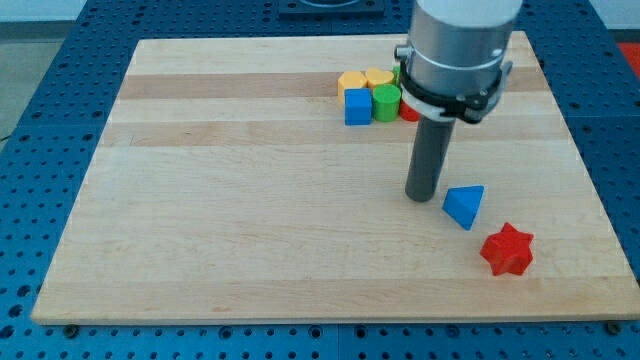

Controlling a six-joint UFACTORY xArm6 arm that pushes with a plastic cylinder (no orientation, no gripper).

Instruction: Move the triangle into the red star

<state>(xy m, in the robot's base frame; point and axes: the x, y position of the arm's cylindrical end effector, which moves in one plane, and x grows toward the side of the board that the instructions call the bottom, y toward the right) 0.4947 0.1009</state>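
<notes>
A blue triangle (463, 205) lies on the wooden board at the view's lower right. A red star (507, 250) lies just below and to the right of it, a small gap apart. My tip (422, 196) rests on the board just left of the blue triangle, close to its left corner, apparently not quite touching.
A cluster of blocks sits near the view's top: a blue cube (357, 106), a green block (386, 101), an orange block (350, 81), a yellow block (378, 77) and a red block (408, 112) partly hidden behind the arm. The board's right edge (600, 200) is near the star.
</notes>
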